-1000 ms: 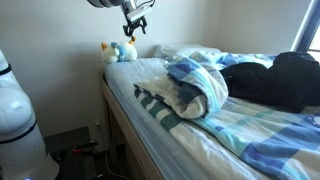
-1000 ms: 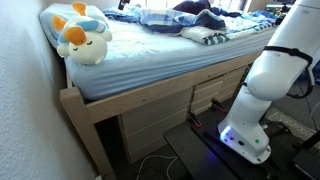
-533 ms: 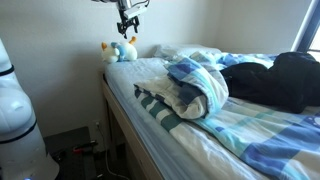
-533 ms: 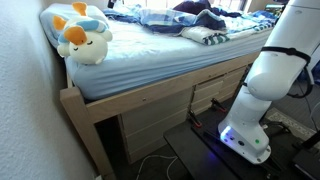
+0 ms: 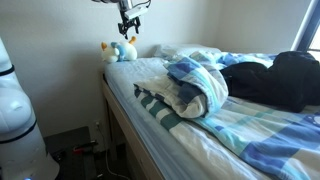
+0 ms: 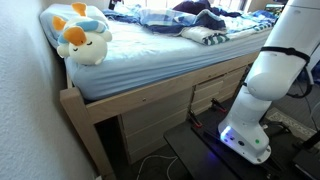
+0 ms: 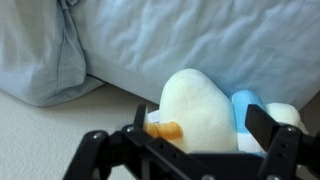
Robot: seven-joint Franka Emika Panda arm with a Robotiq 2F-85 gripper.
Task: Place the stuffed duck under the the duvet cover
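Sitting at the corner of the bed close to the wall, the stuffed duck (image 5: 118, 52) is a soft rounded plush, cream-white with orange parts and a little light blue (image 6: 82, 38). Directly above it hangs the gripper (image 5: 128, 27), pointing down from the arm. In the wrist view its two dark fingers (image 7: 93, 148) stand wide apart, holding nothing, with the duck (image 7: 200, 110) below. The duvet cover (image 5: 195, 85), crumpled and blue-and-white striped, lies well apart on the wrinkled light blue sheet (image 6: 150, 60), near a black bundle (image 5: 280, 78).
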